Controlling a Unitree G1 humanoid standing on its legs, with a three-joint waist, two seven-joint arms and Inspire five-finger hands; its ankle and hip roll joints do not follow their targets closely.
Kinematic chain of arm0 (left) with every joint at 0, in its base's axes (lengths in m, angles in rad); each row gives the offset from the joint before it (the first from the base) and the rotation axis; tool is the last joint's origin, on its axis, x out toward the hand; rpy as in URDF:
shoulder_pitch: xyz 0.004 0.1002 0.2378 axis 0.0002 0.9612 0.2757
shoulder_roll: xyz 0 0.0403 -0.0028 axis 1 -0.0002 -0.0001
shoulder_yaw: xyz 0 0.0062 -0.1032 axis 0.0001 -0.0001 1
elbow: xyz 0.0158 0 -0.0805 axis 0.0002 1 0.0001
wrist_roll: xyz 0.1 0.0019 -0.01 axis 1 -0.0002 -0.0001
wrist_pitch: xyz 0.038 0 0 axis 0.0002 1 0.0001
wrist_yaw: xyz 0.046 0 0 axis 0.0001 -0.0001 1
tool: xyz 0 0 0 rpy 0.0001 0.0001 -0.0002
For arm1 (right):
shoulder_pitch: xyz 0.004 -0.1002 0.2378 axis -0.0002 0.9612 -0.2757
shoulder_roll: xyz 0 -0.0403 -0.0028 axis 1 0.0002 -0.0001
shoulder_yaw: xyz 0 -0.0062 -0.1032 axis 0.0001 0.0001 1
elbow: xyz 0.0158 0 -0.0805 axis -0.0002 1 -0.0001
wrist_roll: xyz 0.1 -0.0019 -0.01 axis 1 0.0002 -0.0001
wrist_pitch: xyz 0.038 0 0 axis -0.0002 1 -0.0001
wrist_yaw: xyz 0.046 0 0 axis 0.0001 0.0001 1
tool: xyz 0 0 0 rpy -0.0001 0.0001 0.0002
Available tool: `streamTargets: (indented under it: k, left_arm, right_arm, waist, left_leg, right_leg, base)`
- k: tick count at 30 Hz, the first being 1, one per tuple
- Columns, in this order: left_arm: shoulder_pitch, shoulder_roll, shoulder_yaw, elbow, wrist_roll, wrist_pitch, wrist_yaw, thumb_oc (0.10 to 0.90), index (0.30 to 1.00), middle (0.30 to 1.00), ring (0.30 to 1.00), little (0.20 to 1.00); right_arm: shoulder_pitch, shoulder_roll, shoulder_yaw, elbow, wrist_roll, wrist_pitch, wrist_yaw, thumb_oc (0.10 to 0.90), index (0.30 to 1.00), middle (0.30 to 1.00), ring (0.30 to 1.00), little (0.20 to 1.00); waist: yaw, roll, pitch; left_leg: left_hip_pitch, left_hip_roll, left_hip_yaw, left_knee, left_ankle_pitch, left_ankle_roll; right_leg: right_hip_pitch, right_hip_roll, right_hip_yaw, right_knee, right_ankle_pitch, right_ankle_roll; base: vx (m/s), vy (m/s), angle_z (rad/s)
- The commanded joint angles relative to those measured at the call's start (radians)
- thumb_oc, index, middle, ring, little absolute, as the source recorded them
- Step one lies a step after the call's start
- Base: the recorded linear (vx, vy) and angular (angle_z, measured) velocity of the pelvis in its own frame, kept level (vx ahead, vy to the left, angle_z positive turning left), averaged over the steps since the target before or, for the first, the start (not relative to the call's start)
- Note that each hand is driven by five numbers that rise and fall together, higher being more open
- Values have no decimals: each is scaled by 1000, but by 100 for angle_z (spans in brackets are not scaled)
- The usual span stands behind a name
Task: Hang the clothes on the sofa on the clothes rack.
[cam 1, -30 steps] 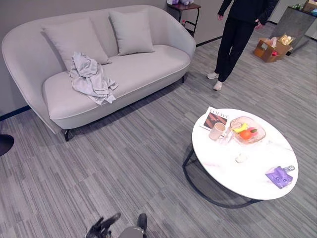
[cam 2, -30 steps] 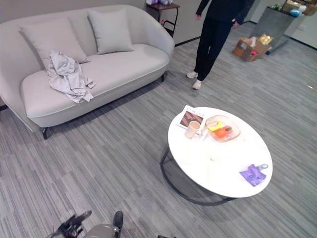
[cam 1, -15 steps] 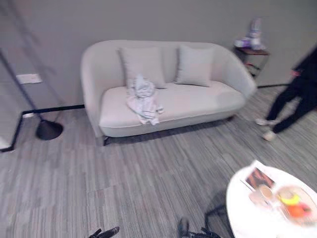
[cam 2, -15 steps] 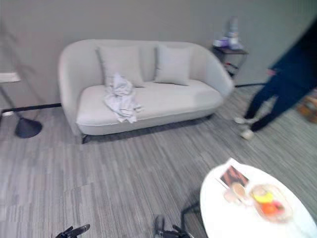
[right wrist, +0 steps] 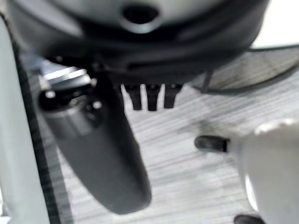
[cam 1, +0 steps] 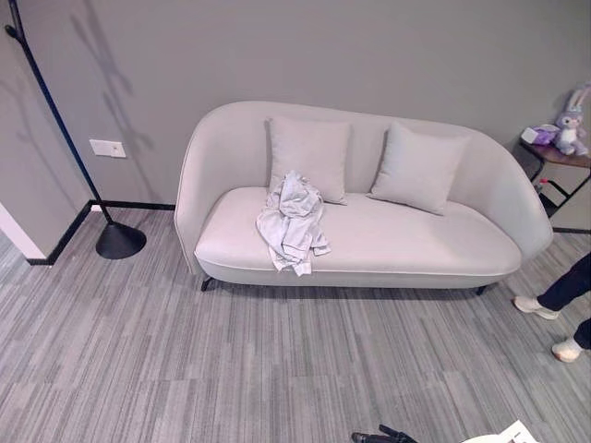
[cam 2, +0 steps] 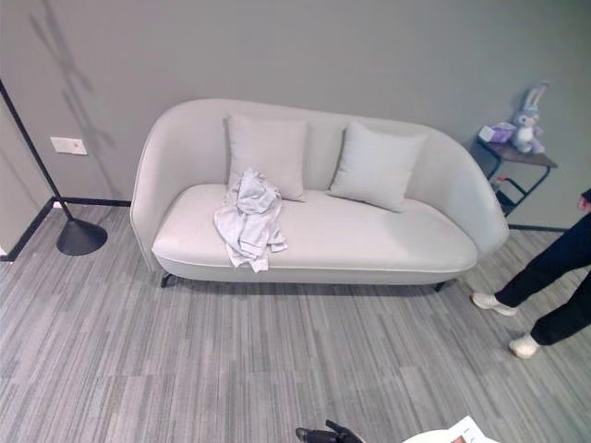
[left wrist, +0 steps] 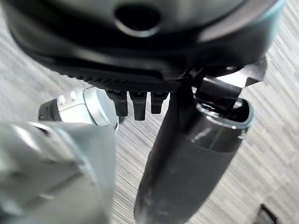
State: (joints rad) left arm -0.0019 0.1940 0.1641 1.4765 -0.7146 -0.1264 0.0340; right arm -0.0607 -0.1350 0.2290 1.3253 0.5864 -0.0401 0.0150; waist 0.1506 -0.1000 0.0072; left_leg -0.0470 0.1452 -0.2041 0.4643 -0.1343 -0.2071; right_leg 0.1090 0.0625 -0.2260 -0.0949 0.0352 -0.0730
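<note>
A crumpled pale grey garment [cam 1: 294, 221] lies on the seat of the light grey sofa [cam 1: 416, 245], left of its middle, its top resting against the left cushion [cam 1: 309, 157]. The clothes rack shows as a thin black pole [cam 1: 51, 115] on a round black base [cam 1: 120, 242], standing on the floor left of the sofa by the wall. My left hand [left wrist: 187, 172] hangs low over the striped floor, fingers relaxed and empty. My right hand [right wrist: 103, 154] hangs the same way, open, holding nothing. Both are well short of the sofa.
A person's legs and white shoes [cam 1: 554, 314] stand right of the sofa. A dark side table with a plush rabbit [cam 1: 572, 120] sits in the right corner. The white round table's edge [cam 1: 503, 436] peeks in at lower right. Grey striped floor [cam 1: 231, 369] stretches before the sofa.
The whole view has swung left, so the camera moved: the sofa now sits centred, the rack's base shows fully, and the round table has nearly left the view. The garment lies as before.
</note>
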Motion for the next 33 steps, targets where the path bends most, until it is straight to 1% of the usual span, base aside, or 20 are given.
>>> streamTargets:
  k: [1, 2, 3, 4, 6, 8, 12, 13, 15, 21, 22, 23, 24, 25, 27, 29, 30, 31, 32, 33]
  left_arm:
    - [-34, 12, -15, 11, -18, -27, 12, 800, 900, 900, 900, 900]
    - [-35, 12, -15, 11, -17, -27, 12, 800, 900, 900, 900, 900]
    - [-37, 2, -31, 0, -14, -27, 11, 800, 900, 900, 900, 900]
    - [-35, -2, -41, -2, -5, -28, 11, 800, 900, 900, 900, 900]
    - [-31, -10, -53, 1, -2, -26, 4, 800, 900, 900, 900, 900]
    - [-22, -13, -46, 7, -29, -17, -6, 800, 900, 900, 900, 900]
    - [-7, -4, -6, 32, -58, -10, -14, 800, 900, 900, 900, 900]
    - [-4, 12, 9, 38, -54, -6, -12, 800, 900, 900, 900, 900]
    - [-15, 24, -15, 25, -9, -13, -10, 800, 900, 900, 900, 900]
    - [-47, 29, -99, -15, 79, -23, -2, 800, 900, 900, 900, 900]
    - [-58, 30, -140, -19, 130, -21, -2, 800, 900, 900, 900, 900]
    - [-56, 29, -146, -18, 142, -21, -2, 800, 900, 900, 900, 900]
    - [-53, 26, -163, -13, 167, -15, -4, 800, 900, 900, 900, 900]
    - [-52, 24, -170, -14, 179, -13, -3, 800, 900, 900, 900, 900]
    - [-52, 21, -189, -14, 203, -12, 1, 800, 900, 900, 900, 900]
    - [-42, 20, -199, -11, 221, -10, -2, 800, 900, 900, 900, 900]
    - [-42, 20, -199, -11, 221, -10, -2, 800, 900, 900, 900, 900]
    - [-33, 23, -203, -8, 220, -14, -6, 800, 900, 900, 900, 900]
    - [-26, 20, -207, -4, 232, -19, -4, 800, 900, 900, 900, 900]
    - [-21, 20, -212, -13, 243, -26, 12, 800, 900, 900, 900, 900]
  right_arm:
    - [-22, -23, -30, 30, -36, -36, -32, 800, 900, 900, 900, 900]
    - [-22, -23, -31, 30, -36, -36, -32, 800, 900, 900, 900, 900]
    - [-39, -38, -39, 37, -53, -35, -45, 800, 900, 900, 900, 900]
    - [-40, -42, -41, 36, -59, -35, -48, 800, 900, 900, 900, 900]
    - [-42, -46, -42, 32, -67, -36, -51, 800, 900, 900, 900, 900]
    - [-46, -49, -38, 28, -93, -34, -61, 800, 900, 900, 900, 900]
    - [-40, -26, -22, 33, -126, -27, -58, 800, 900, 900, 900, 900]
    - [-30, -6, -18, 34, -129, -23, -51, 800, 900, 900, 900, 900]
    - [-24, 19, -4, 27, -136, -24, -40, 800, 900, 900, 900, 900]
    - [-39, 24, 12, 17, -170, -29, -40, 800, 900, 900, 900, 900]
    - [-51, 24, 15, 9, -183, -31, -43, 800, 900, 900, 900, 900]
    - [-54, 23, 15, 7, -189, -31, -43, 800, 900, 900, 900, 900]
    - [-62, 18, 14, 0, -215, -31, -52, 800, 900, 900, 900, 900]
    - [-69, 13, 18, -2, -234, -29, -57, 800, 900, 900, 900, 900]
    - [-81, 6, 28, -23, -267, -33, -68, 800, 900, 900, 900, 900]
    - [-84, 3, 38, -54, -284, -39, -78, 800, 900, 900, 900, 900]
    - [-83, 3, 38, -55, -284, -38, -78, 800, 900, 900, 900, 900]
    - [-91, -9, 38, -97, -276, -46, -88, 800, 900, 900, 900, 900]
    - [-101, -26, 36, -127, -277, -54, -108, 800, 900, 900, 900, 900]
    - [-120, -49, 30, -168, -302, -54, -153, 800, 900, 900, 900, 900]
  waist:
    - [1, -8, 65]
    - [2, -8, 65]
    - [8, -6, 79]
    - [11, 1, 82]
    - [13, 17, 74]
    - [36, 47, 75]
    - [55, 44, 58]
    - [61, 11, 47]
    - [67, -28, 31]
    - [68, -62, 1]
    - [56, -63, 1]
    - [52, -57, -1]
    - [36, -37, 13]
    - [28, -20, 24]
    - [17, 19, 41]
    - [3, 46, 53]
    - [2, 44, 55]
    - [-16, 54, 73]
    - [-29, 56, 79]
    - [-47, 48, 89]
  left_leg:
    - [59, 62, 167, -129, 136, 118]
    - [58, 62, 168, -127, 135, 119]
    - [-24, -1, 201, -143, 61, 140]
    - [-59, -30, 216, -189, 47, 145]
    - [-118, -57, 232, -302, 119, 143]
    - [-191, -69, 251, -492, 266, 118]
    - [-195, -71, 258, -538, 309, 127]
    - [-191, -89, 262, -503, 305, 141]
    - [-193, -108, 284, -451, 269, 162]
    - [-177, -141, 310, -436, 211, 200]
    - [-143, -158, 317, -453, 188, 220]
    - [-130, -162, 319, -460, 181, 227]
    - [-74, -178, 314, -480, 156, 250]
    - [-45, -182, 308, -491, 148, 259]
    - [1, -174, 298, -506, 136, 276]
    - [49, -170, 289, -532, 126, 281]
    - [51, -173, 288, -532, 125, 281]
    - [84, -169, 267, -545, 113, 268]
    - [90, -161, 248, -547, 109, 248]
    - [109, -159, 215, -552, 94, 226]
  right_leg:
    - [18, -72, -26, 8, -121, 105]
    - [17, -72, -25, 8, -121, 105]
    - [19, -95, -30, 8, -123, 115]
    - [22, -97, -31, 8, -132, 120]
    - [19, -88, -38, 8, -144, 124]
    - [48, -56, -35, 8, -180, 121]
    - [110, -30, -20, 8, -222, 116]
    - [145, -43, -9, 8, -224, 117]
    - [157, -77, -10, 40, -225, 142]
    - [114, -123, -8, 135, -186, 196]
    - [76, -143, -10, 228, -156, 228]
    - [46, -149, -14, 285, -132, 242]
    - [-7, -174, -27, 446, -46, 283]
    - [-34, -187, -40, 522, -6, 296]
    - [-82, -203, -75, 651, 52, 304]
    - [-134, -222, -108, 717, 47, 287]
    - [-134, -226, -108, 723, 44, 288]
    - [-186, -230, -129, 643, -33, 248]
    - [-192, -218, -119, 467, -74, 219]
    - [-221, -224, -40, 240, -42, 216]
  base:
    - [59, -11, 39]
    - [73, 42, 31]
    - [104, 90, 23]
    - [120, 137, 37]
    - [142, 161, 36]
    - [293, 209, 24]
    - [365, 199, -6]
    - [352, 165, -39]
    - [406, 256, -12]
    - [235, 254, -21]
    - [175, 254, -22]
    - [304, 447, -14]
    - [234, 354, -1]
    - [224, 348, 16]
    - [179, 210, 35]
    - [191, 145, 40]
    - [232, 73, 66]
    - [271, -36, 60]
    - [453, -137, 52]
    - [397, -211, 30]
